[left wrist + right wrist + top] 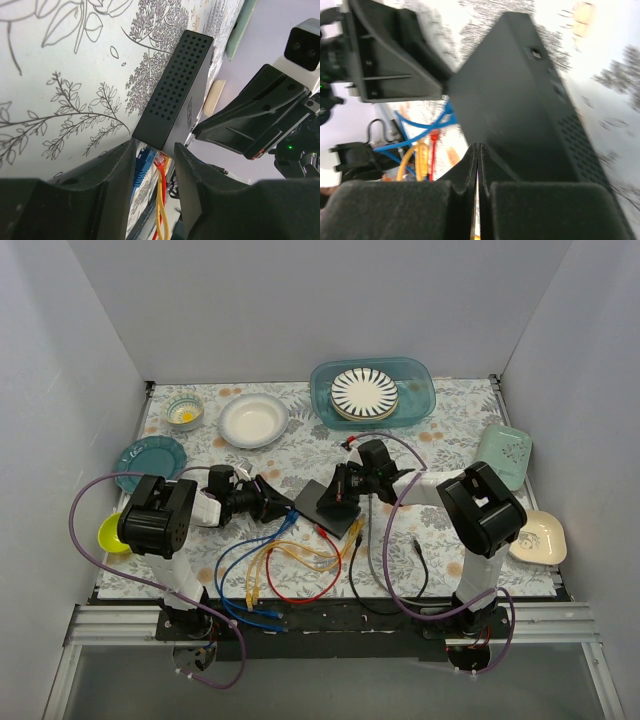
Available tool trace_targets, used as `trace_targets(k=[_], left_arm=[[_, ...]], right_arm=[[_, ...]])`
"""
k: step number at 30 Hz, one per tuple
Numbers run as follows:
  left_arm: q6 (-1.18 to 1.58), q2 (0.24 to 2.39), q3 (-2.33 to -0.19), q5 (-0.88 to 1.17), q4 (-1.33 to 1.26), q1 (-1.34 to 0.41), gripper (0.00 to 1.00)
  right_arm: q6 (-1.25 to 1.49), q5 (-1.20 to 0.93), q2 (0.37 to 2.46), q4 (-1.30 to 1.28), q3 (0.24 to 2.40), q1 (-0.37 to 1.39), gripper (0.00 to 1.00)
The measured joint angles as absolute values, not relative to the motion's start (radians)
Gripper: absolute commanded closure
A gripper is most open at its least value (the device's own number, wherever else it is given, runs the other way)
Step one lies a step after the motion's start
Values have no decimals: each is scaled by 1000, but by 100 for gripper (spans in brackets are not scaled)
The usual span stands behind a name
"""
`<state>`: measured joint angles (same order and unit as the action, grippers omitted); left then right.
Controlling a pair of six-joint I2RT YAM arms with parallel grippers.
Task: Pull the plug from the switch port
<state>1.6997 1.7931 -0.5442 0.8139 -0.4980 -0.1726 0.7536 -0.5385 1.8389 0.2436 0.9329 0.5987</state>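
The switch (pixel 328 508) is a flat black box lying mid-table; it also shows in the left wrist view (pixel 172 95) and the right wrist view (pixel 520 100). A blue plug (pixel 141 161) and a red plug (pixel 160 162) sit at its near edge, with a yellow cable (pixel 161 205) beside them. My left gripper (pixel 283 502) is open, its jaws either side of the switch's near-left corner (pixel 154 145). My right gripper (pixel 345 490) is shut, its fingertips (pixel 474 150) resting on the switch's top face. Whether each plug sits in a port is hidden.
Blue, yellow, red and black cables (pixel 290 570) loop over the near table. A teal tub (pixel 420 375) with a striped plate stands at the back. A white bowl (pixel 253 420), a teal plate (pixel 150 458), a yellow bowl (pixel 108 532) and two dishes (pixel 502 455) ring the edges.
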Motion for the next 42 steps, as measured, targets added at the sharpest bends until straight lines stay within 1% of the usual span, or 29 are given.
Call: trace_targets(k=[9,16,17,19,21,23,24,27,42], left_arm=[[1699,1788,-508,817,-546,-173,70],[1698,1788,-500,813,-559,-172,79],[1696,1788,-500,813,-560,-172,82],[1691,1789,-500,814,-561,-172,85],[1684,1790,-504,817,-558,-171,86],[1676,1791,-508,819,-553,-172,84],[1671,1791,-510,820,-549,-171,79],[1645,1791,-520,828,-532,-171,74],[1542,1774,-555,838,-418,-172,68]], right_arm=[[873,-652,1931,422,906,601,99],[891,-675,1938,460,891,597,99],[891,-677,1939,461,891,597,99],[890,-678,1940,461,891,597,99],[888,-679,1941,461,893,596,99],[887,-682,1945,460,895,596,99],[887,-684,1946,460,897,597,99],[883,-687,1951,454,906,597,99],[864,-691,1955,443,916,597,99]])
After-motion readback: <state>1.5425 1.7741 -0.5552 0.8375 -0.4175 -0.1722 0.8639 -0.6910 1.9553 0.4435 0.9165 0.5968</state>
